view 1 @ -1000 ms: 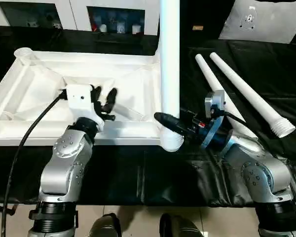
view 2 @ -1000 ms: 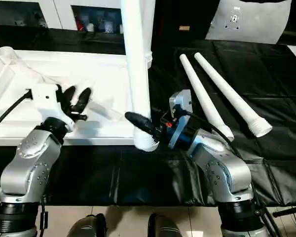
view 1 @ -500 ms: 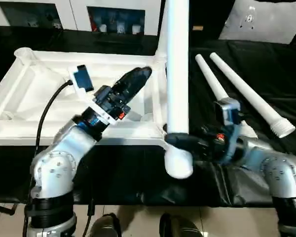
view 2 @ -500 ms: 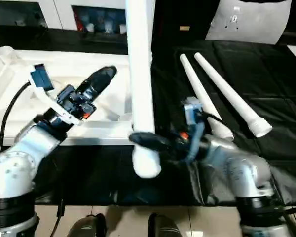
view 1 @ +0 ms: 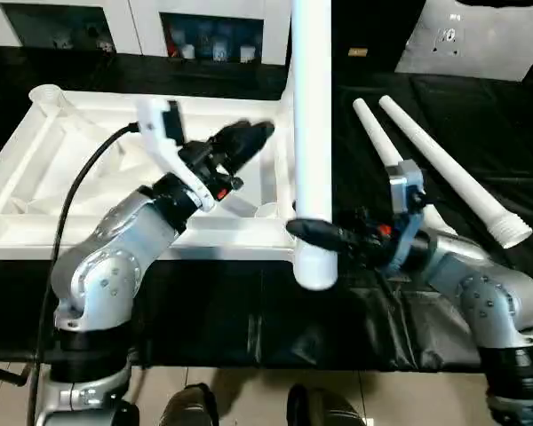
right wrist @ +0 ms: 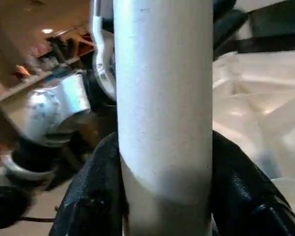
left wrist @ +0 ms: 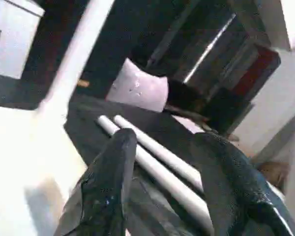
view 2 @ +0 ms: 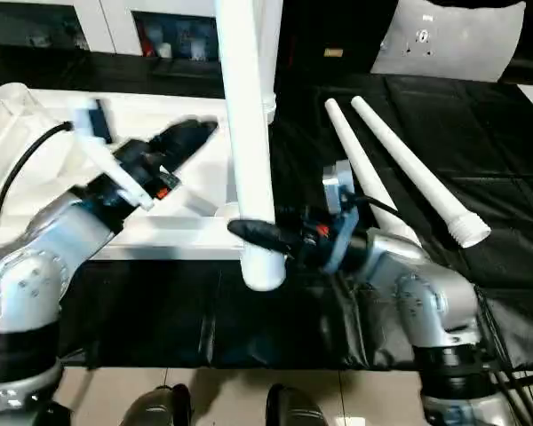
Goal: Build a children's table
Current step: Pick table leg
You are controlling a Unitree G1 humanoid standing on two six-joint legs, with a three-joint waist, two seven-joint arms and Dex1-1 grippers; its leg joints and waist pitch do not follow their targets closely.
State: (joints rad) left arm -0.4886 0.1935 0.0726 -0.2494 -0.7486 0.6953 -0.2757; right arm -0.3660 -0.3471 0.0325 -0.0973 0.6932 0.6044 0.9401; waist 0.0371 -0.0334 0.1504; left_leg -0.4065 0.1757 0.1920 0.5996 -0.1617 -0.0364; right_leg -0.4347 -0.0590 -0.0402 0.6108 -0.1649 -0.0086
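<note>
The children's table top (view 1: 35,177) lies upside down on the black worktable, ribs up, with a round corner socket (view 1: 44,93) at its far left. My right gripper (view 1: 313,232) is shut on a white leg (view 1: 311,106) held upright, the leg's lower end hanging just off the top's near right corner. In the right wrist view the leg (right wrist: 162,98) sits between both fingers (right wrist: 93,196). My left gripper (view 1: 256,135) hovers above the top, pointing at the held leg, open and empty (left wrist: 167,140). Another upright leg (view 2: 274,53) stands mostly hidden behind the held one.
Two loose legs (view 1: 444,173) (view 1: 386,146) lie side by side on the black cover to the right. A pale curved panel stands at the back right. Cabinets run along the back. The worktable's front edge (view 1: 249,364) is close below my arms.
My left arm has lifted off the table top and swung its fingers over toward the upright leg. The right gripper keeps its hold, and the leg's lower end has shifted slightly forward.
</note>
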